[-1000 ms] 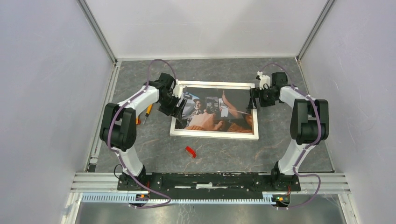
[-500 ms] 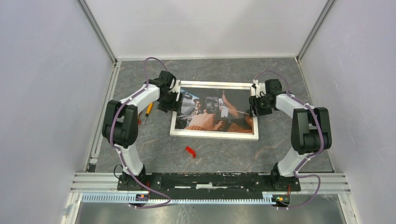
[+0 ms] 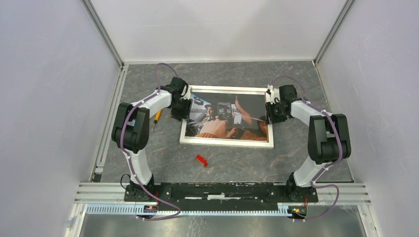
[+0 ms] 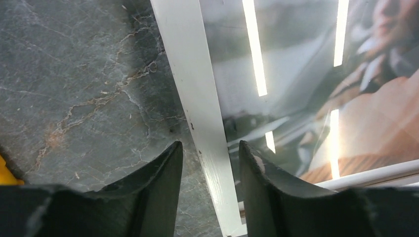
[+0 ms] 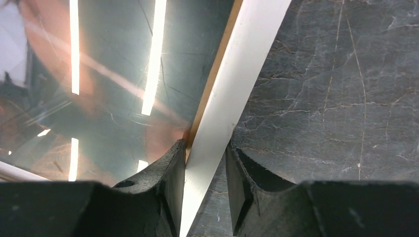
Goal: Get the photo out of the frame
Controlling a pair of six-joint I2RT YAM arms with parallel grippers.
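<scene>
One white-bordered frame (image 3: 226, 143) sits flat mid-counter (image 3: 247, 163), face up, its single photo (image 3: 222, 116) inside under the glass, and one small red piece (image 3: 201, 160) lies below it. The left tool (image 4: 210, 148) straddles the left border, narrowly parted. The right tool (image 5: 205, 145) closes on the right border, fingers on both sides.

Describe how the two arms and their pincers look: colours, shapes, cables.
Both the left arm and right arm have white links between bulky black joint housings, each trailed by a looping purple cable. The left pincer and right pincer each have two matte black fingers with curved, tapering inner faces.
</scene>
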